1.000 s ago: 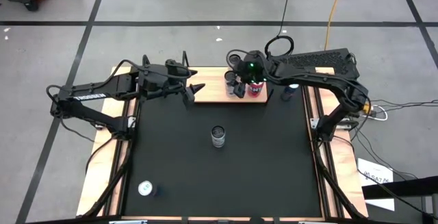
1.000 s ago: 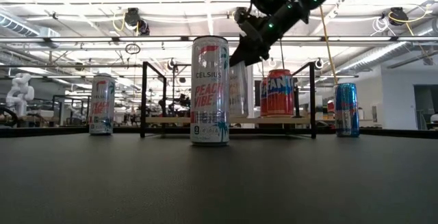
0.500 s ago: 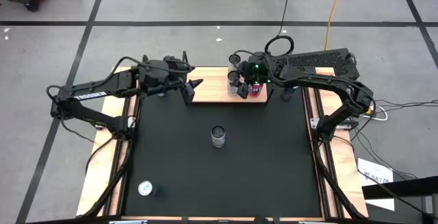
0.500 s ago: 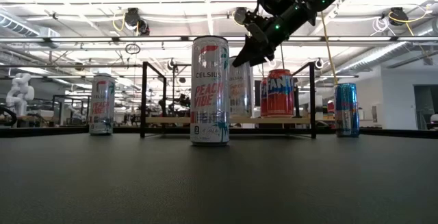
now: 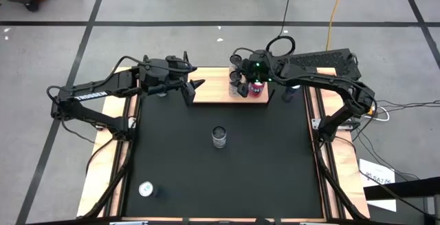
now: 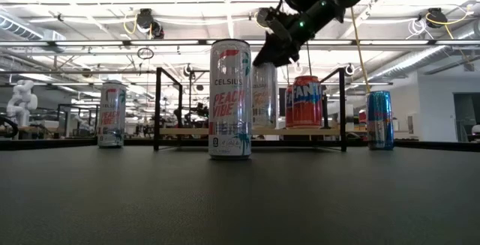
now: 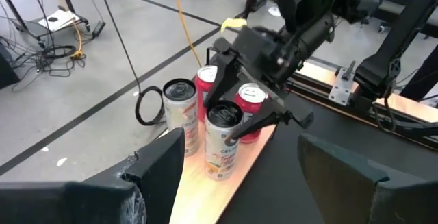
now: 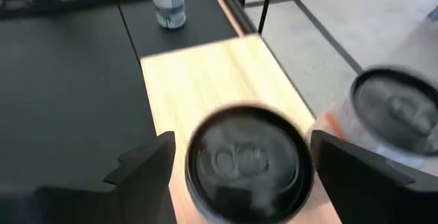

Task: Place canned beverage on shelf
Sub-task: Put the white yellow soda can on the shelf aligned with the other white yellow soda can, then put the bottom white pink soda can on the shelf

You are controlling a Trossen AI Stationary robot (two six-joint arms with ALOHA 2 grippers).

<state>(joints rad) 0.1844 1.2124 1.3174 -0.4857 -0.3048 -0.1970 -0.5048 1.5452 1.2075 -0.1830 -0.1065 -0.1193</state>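
Looking down from the high view, we see our right claw (image 5: 239,87) over the light-wood shelf with black end rails (image 5: 213,86), lifted slightly since a second ago. Low view: its spread fingers have cleared the top of the white slim can (image 6: 263,95) standing on the shelf beside the red can (image 6: 304,101). Left wrist view: our left claw (image 7: 239,159) hovers open near the shelf's end.

A white can (image 7: 222,142) stands upright on the light-wood shelf (image 5: 214,87), beside other cans (image 7: 198,101).
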